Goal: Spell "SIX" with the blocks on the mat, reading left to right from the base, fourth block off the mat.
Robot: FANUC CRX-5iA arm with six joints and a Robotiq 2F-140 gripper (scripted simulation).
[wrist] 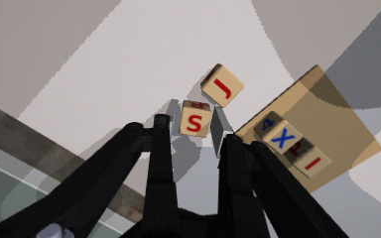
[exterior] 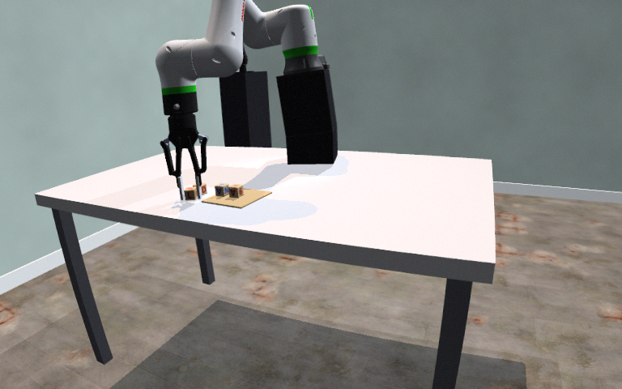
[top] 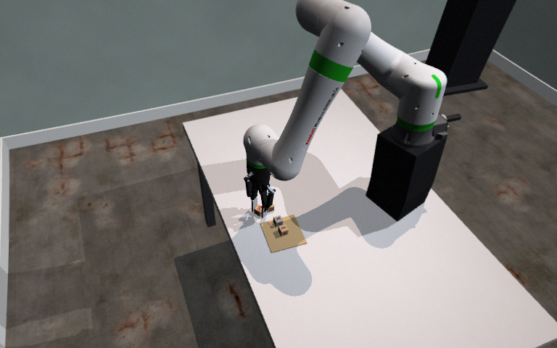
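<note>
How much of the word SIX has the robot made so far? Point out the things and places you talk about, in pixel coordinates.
Two letters look placed: the X block (top: 278,220) (wrist: 283,139) and I block (top: 283,230) (wrist: 313,164) sit on the mat (top: 288,242) (exterior: 244,202) (wrist: 346,134). The open claw (top: 257,211) (exterior: 189,197) (wrist: 194,113) surrounds the S block (top: 258,210) (exterior: 189,194) (wrist: 194,124), still off the mat. Left: grip S, set it beside I, let go. The J block (top: 270,207) (exterior: 202,188) (wrist: 222,86) is off the mat.

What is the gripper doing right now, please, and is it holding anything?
Gripper: open partway, holding nothing; its fingers stand on either side of the S block, not clamped on it.
</note>
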